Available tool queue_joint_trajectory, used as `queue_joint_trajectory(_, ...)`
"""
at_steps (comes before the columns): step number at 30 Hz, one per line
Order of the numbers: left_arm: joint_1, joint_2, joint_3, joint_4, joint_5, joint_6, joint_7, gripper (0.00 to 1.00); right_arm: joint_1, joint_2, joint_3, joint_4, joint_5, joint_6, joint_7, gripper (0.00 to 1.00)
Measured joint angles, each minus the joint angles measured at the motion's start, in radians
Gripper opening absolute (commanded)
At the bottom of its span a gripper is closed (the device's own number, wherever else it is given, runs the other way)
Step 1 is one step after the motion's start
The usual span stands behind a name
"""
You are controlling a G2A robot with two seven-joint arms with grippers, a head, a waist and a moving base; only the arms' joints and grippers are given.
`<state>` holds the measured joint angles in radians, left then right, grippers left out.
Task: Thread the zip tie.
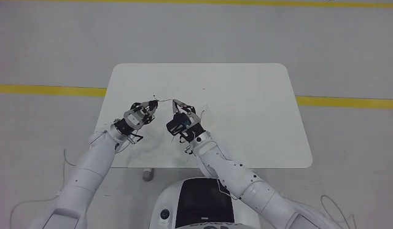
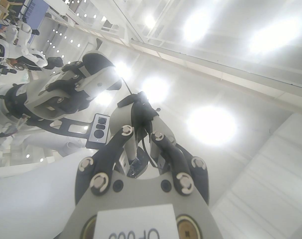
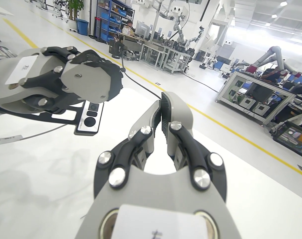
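The zip tie (image 1: 164, 99) is a thin black strap stretched between my two grippers, above the near left part of the white table (image 1: 258, 106). My left gripper (image 1: 155, 101) is shut on one end. In the left wrist view the strap (image 2: 128, 88) leaves the left gripper's (image 2: 138, 99) closed tips toward the right gripper (image 2: 111, 75). My right gripper (image 1: 176, 102) is shut on the other end. In the right wrist view the strap (image 3: 143, 87) runs from the right gripper's (image 3: 162, 98) pinched pads to the left gripper (image 3: 117, 75). The tie's head looks to be the small dark bulge at the left gripper's tips.
The table's far and right parts are bare, and its near edge (image 1: 184, 166) lies just behind the grippers. Grey floor with yellow lines (image 1: 55, 90) surrounds it. Workbenches (image 3: 255, 93) stand far off in the room.
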<state>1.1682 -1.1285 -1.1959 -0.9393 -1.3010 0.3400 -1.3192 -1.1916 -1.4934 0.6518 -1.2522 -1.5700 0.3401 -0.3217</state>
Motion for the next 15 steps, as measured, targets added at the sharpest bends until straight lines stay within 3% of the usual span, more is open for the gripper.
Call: queue_joint_trajectory(15, 0.0, 0.0, 0.0, 0.0, 0.0, 0.0, 0.0, 0.0, -0.007, 0.001, 0.012, -0.002, 0.0, 0.0, 0.006, 0.0)
